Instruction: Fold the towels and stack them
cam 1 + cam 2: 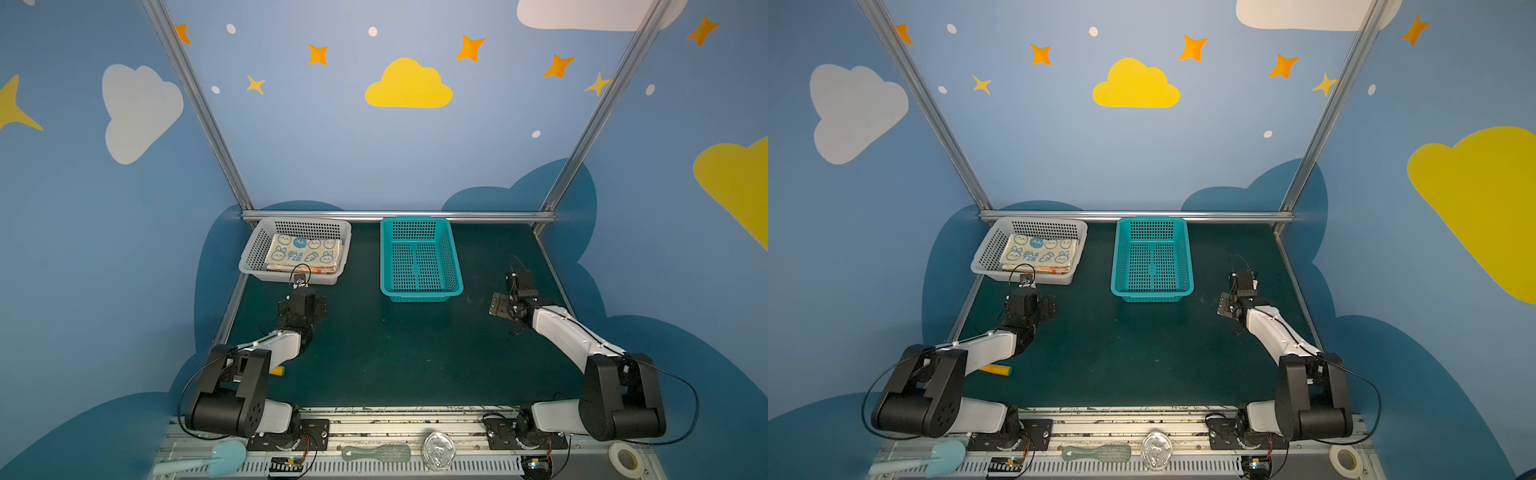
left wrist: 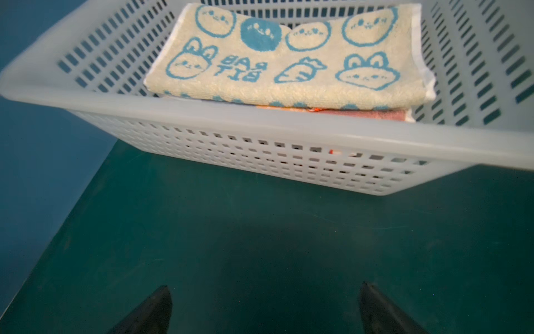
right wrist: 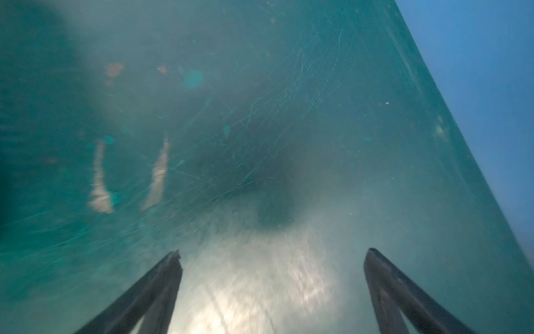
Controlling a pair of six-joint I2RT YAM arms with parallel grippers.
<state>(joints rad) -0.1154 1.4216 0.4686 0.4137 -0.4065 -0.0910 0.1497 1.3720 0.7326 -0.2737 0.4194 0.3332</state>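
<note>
The towels lie folded in a stack inside the white basket (image 1: 252, 251) (image 1: 988, 253) at the back left. The top towel (image 1: 305, 251) (image 1: 1040, 251) (image 2: 286, 57) is cream with blue bunny faces, a carrot and lettering. Orange and pink edges of the towels under it (image 2: 361, 113) show at the near side. My left gripper (image 2: 264, 286) hangs open over bare mat just in front of the basket's near rim (image 2: 260, 121), nothing between its fingers. My right gripper (image 3: 273, 251) is open too, pointing down at bare mat near the table's right edge, far from the towels.
An empty teal basket (image 1: 419, 259) (image 1: 1152, 259) stands at the back middle. A yellow and blue cylinder (image 1: 277, 371) (image 1: 996, 369) lies by the left arm. A scoop, a brush, a clear lid and a tape roll (image 1: 625, 459) rest on the front rail.
</note>
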